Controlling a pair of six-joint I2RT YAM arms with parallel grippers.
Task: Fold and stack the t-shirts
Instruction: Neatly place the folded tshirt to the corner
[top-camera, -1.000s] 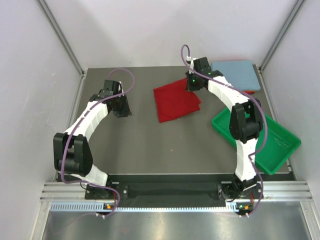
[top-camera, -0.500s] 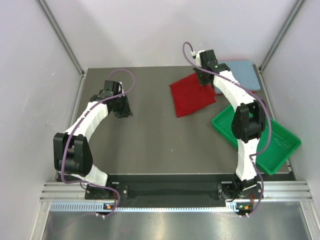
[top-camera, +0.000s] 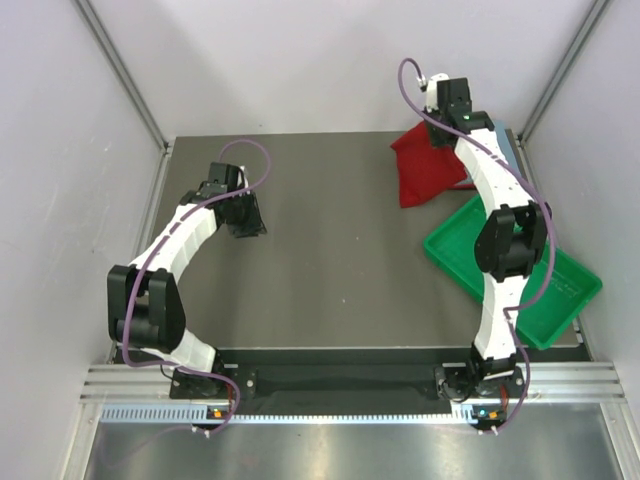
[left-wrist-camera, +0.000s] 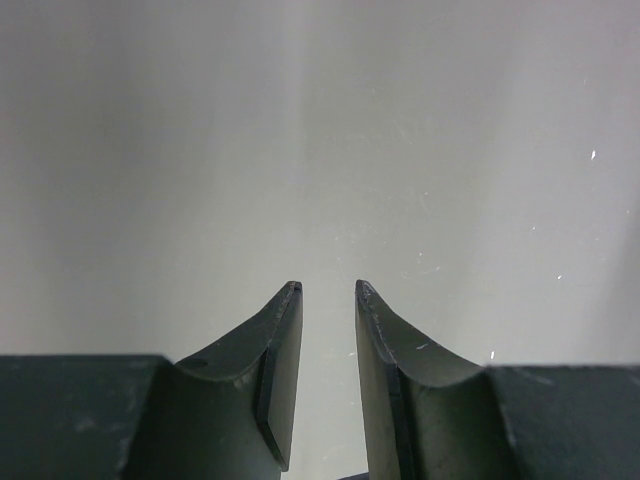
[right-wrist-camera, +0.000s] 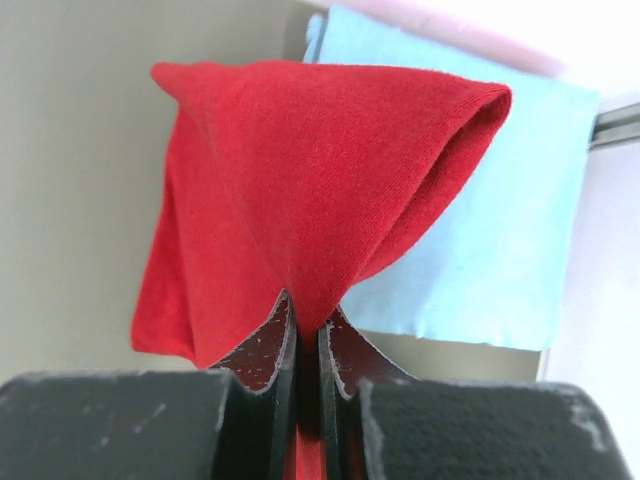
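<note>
Toward the surface's (top-camera: 320, 270) far right corner, my right end effector (right-wrist-camera: 307, 315) pinches the red t-shirt (right-wrist-camera: 320, 180), partly over the light blue t-shirt (right-wrist-camera: 500, 220); my left end effector (left-wrist-camera: 328, 290) stands slightly spread, holding nothing.

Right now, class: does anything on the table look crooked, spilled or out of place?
The green tray lies slanted at the right, one corner seeming to jut past the table edge. The red shirt hangs bunched from the right pincer over the blue shirt, not yet flat. Nothing looks spilled or torn.
</note>
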